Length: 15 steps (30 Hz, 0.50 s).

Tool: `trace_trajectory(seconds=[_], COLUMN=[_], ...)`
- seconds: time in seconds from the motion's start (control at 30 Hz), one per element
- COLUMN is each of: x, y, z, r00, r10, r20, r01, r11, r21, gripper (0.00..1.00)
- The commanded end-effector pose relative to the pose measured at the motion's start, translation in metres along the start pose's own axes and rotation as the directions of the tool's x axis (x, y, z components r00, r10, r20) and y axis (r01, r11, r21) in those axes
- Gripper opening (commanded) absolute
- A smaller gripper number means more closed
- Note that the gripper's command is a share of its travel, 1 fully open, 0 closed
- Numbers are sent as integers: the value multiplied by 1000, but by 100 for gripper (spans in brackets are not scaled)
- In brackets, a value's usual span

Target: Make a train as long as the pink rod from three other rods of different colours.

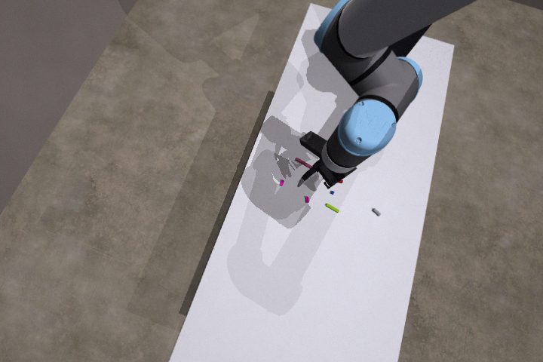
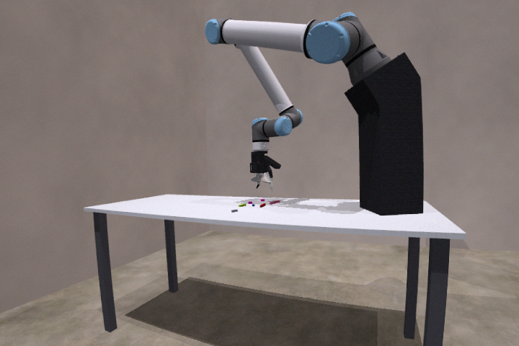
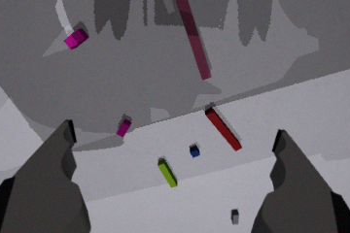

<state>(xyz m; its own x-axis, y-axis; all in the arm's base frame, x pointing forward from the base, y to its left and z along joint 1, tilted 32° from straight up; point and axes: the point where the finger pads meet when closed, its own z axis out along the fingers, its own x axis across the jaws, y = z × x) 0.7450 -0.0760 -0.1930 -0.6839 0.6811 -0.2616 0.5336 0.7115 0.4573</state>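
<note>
White counter (image 1: 366, 273), top: pink rod (image 1: 302, 162) beside claw (image 1: 312, 176); lime rod (image 1: 332, 207), grey rod (image 1: 375, 211) apart.
Exterior: claw (image 2: 264, 185) hangs above rods.
Wrist: jaws wide apart, empty; red rod (image 3: 223, 128), blue rod (image 3: 194, 151) between fingers; two magenta rods (image 3: 123, 127) left.
</note>
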Motion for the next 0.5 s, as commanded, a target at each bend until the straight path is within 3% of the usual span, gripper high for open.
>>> trace_trajectory(seconds=[0.0, 0.27, 0.47], x=[4, 12, 15], y=[7, 20, 25], z=[-1, -1, -1], r00=[988, 903, 857], r10=[-154, -430, -515], r20=[-2, -1, 0], r01=[154, 430, 515], r11=[988, 903, 857], r21=[-3, -4, -4], gripper=[100, 100, 100])
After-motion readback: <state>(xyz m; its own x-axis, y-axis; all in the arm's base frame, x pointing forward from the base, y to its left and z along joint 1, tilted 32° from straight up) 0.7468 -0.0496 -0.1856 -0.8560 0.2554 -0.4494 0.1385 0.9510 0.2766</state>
